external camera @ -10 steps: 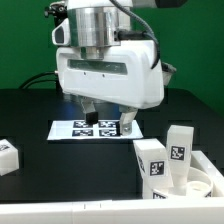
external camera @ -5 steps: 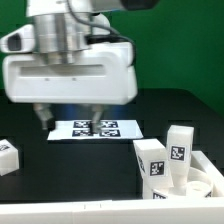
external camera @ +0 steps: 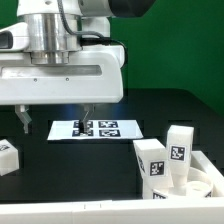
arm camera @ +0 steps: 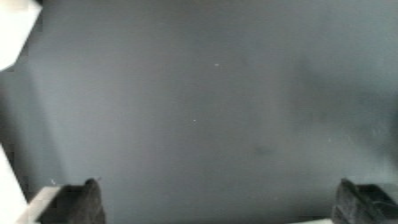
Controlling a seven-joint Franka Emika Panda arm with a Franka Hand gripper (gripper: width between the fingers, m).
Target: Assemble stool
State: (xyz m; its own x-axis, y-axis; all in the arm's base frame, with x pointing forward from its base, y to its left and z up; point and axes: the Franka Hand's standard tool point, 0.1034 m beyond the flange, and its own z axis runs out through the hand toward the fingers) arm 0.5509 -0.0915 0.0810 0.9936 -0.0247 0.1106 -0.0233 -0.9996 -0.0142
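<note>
Where the exterior view's left edge cuts it, you see only part of a white plastic block leg (external camera: 7, 156) on the black bench (external camera: 70, 175). Above the bench, the white two-finger gripper (external camera: 56, 122) hangs pointing down, jaws wide apart and empty. One finger overlaps the flat white marker board (external camera: 108, 128). At the right stand a tagged white leg (external camera: 151, 160) and a taller tagged leg (external camera: 180, 148), with the round rimmed white seat (external camera: 205, 186) cut off at the corner. The backdrop is a green wall (external camera: 180, 50).
</note>
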